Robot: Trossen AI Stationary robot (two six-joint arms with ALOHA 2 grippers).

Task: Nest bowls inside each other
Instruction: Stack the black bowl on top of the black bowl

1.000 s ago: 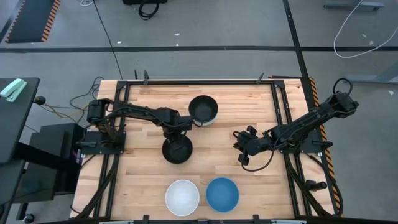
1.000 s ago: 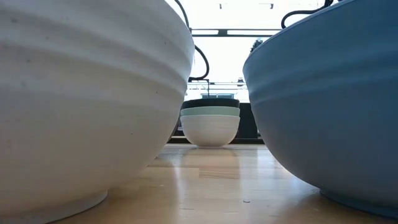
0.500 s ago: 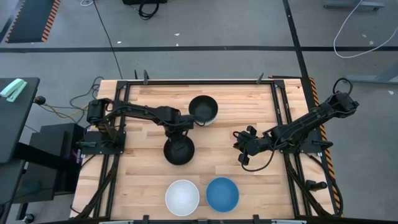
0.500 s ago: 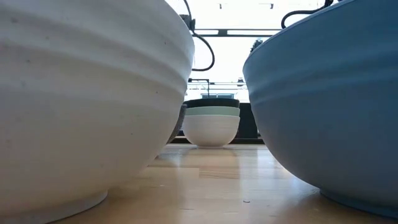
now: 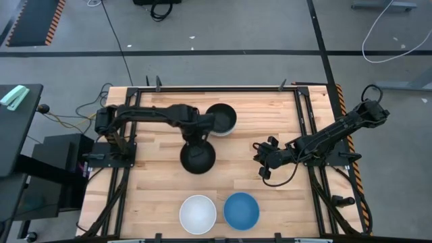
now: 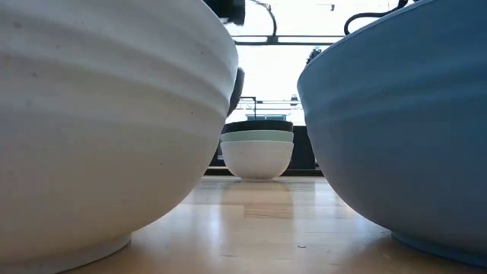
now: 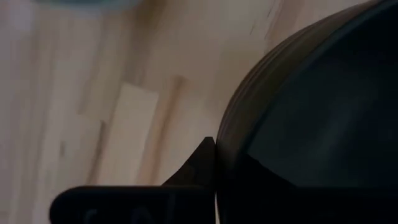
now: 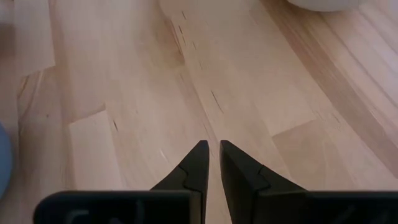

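Observation:
My left gripper (image 5: pixel 196 142) is shut on a black bowl (image 5: pixel 198 158), just near-left of a stack of three bowls (image 5: pixel 221 119): black on top, pale mint in the middle, white at the bottom (image 6: pixel 257 148), resting on its base. In the low view the held bowl shows as a dark sliver (image 6: pixel 237 90) above the table. A white bowl (image 5: pixel 198 214) and a blue bowl (image 5: pixel 241 210) stand by the near edge. My right gripper (image 5: pixel 262 163) waits slightly open over bare wood at the right (image 8: pixel 213 158). My left gripper (image 7: pixel 216 163) pinches the black bowl's rim (image 7: pixel 225 134), one finger (image 7: pixel 200 163) outside the wall and the other inside the hollow. The fingers come from above, pointing down, at the bowl's far side. The bowl hangs below them, lifted clear of the table and roughly upright.
The wooden table top (image 5: pixel 155 196) has a dark metal frame along its edges (image 5: pixel 216 88). Bare wood lies between the stack and my right gripper, and between the held bowl and the two bowls at the near edge.
My left gripper has risen with the black bowl and carried it a little toward the right and far edges, closer to the stack. The bowl now hangs clear of the table. The right arm has kept still.

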